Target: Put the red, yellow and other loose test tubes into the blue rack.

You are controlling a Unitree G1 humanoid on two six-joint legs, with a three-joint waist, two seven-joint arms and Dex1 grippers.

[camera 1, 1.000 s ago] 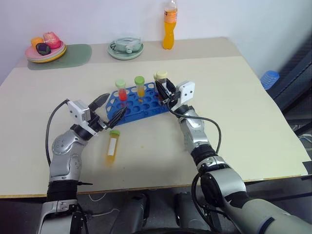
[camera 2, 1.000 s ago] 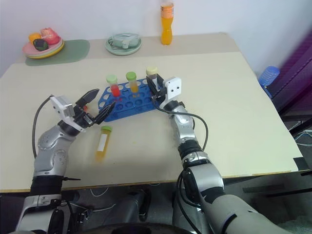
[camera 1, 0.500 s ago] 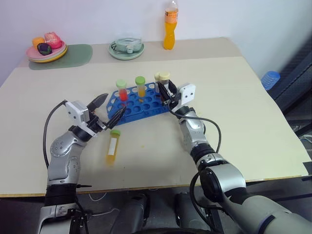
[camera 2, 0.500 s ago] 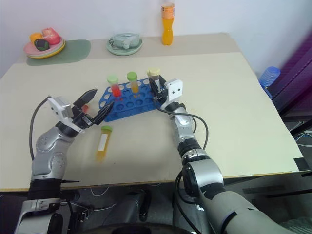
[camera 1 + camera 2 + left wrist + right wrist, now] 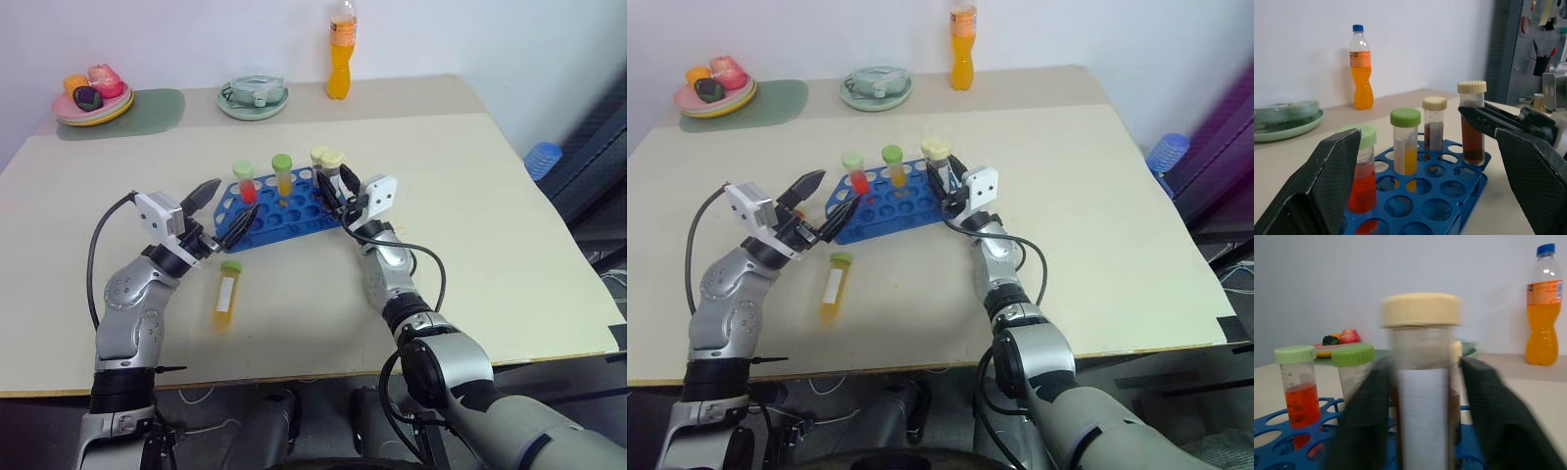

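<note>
One yellow tube (image 5: pixel 225 296) lay flat on the surface (image 5: pixel 490 196), cap toward the blue rack (image 5: pixel 284 208), just below my left fingers (image 5: pixel 227 202), which stood spread wide and empty, nearer it than the right. My right fingers (image 5: pixel 340 197) flanked the brown tube (image 5: pixel 1472 123), upright in a corner hole; grip or release, I couldn't tell. Rack held four: red, yellow, two brown.

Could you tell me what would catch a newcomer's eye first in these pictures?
Most likely the bright blue rack in the middle of the table, with four capped tubes standing in it and the right gripper at the brown tube on its far corner. Next, a yellow tube lying loose just in front of the rack, near the open left gripper.
</note>
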